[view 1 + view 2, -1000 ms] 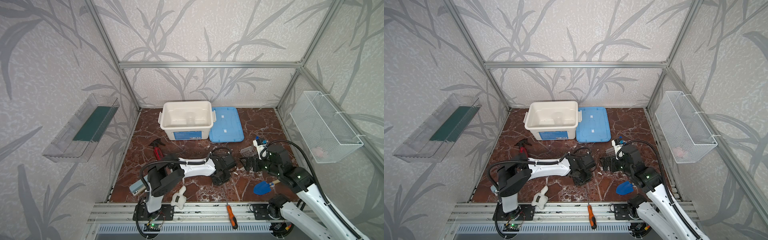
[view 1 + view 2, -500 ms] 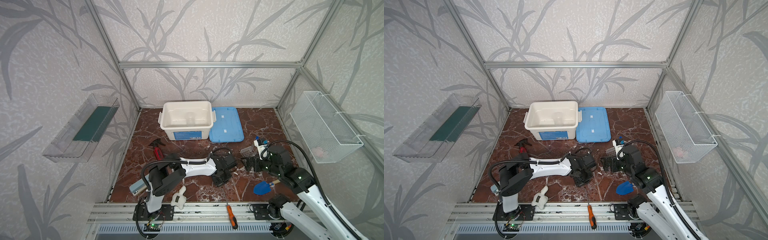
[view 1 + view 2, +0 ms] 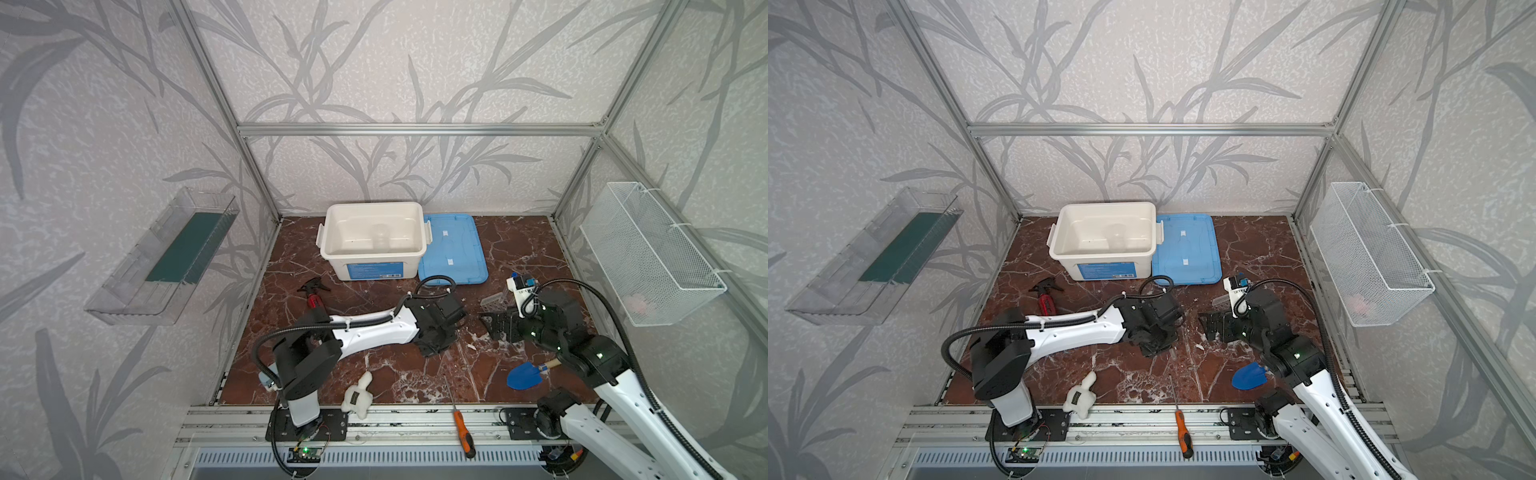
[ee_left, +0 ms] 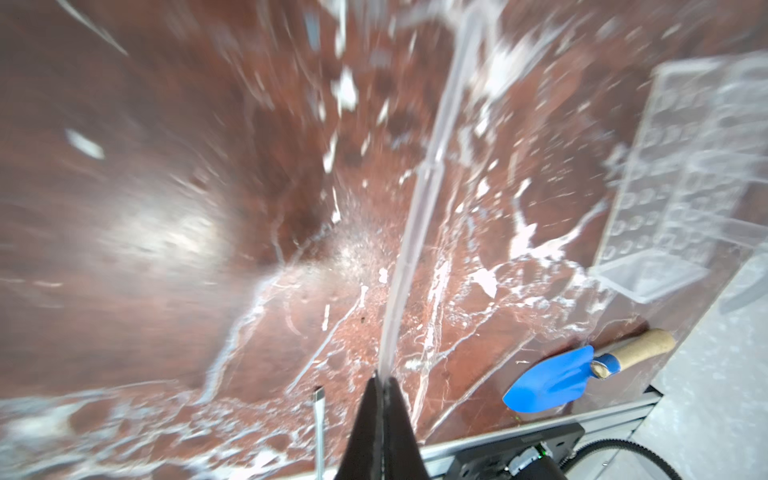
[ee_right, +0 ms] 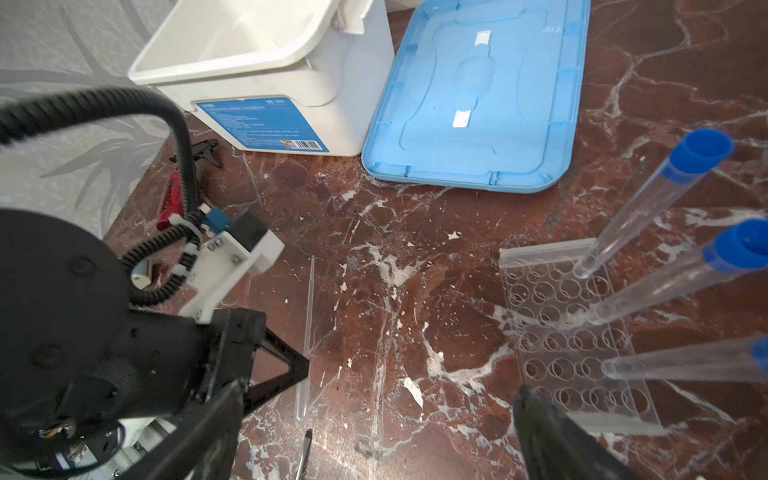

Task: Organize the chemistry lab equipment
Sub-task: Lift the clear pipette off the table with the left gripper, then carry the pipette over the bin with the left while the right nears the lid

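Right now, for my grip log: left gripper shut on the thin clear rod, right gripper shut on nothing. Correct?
No: the right gripper is open, jaws wide apart, holding nothing, as the right wrist view shows. The left gripper is shut on the thin clear rod.

Open white tub (image 3: 409, 266) at the back of a red-brown marble desk (image 3: 519, 241), blue lid (image 3: 451, 249) flat just beside it, red spray bottle (image 3: 313, 299) lying near the left edge, blue trowel (image 3: 525, 375), white plush toy (image 3: 357, 397) and orange-handled screwdriver (image 3: 463, 432) at the front edge, wire basket (image 3: 648, 257) on a side wall
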`<state>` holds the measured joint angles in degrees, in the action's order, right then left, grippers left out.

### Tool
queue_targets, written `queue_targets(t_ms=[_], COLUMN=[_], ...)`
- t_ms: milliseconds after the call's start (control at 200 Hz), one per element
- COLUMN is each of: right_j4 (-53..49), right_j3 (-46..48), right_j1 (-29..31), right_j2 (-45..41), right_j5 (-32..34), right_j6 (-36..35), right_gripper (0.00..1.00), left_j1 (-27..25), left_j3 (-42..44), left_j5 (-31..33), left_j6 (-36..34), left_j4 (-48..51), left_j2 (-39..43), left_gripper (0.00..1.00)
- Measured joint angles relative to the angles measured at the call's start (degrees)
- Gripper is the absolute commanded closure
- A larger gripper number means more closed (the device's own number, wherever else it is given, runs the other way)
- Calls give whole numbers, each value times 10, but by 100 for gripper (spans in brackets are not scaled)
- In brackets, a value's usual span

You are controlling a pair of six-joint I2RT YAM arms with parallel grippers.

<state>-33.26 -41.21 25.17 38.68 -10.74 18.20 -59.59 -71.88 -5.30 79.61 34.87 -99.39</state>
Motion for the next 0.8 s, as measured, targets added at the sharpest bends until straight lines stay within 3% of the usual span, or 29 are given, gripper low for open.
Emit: queue_targets(t_ms=[225,445,645,800], right_j4=[17,59,94,99], right_j3=[-80,-160,-271,-348], right_j1=[5,26,26,26], right_j2=[80,170,283,369], right_j5=[-33,-63,-88,-91], right_j6=[-18,-38,-42,-42], right_gripper=[2,2,2,2], left_j1=[70,145,222,276], left_j3=[-17,-68,-151,-275], left_j5=[35,81,50,0], left_j6=[-80,-218,-360,-450], left_j4=[34,67,59,82], left_j2=[84,129,133,70], left_gripper=[100,100,100,100])
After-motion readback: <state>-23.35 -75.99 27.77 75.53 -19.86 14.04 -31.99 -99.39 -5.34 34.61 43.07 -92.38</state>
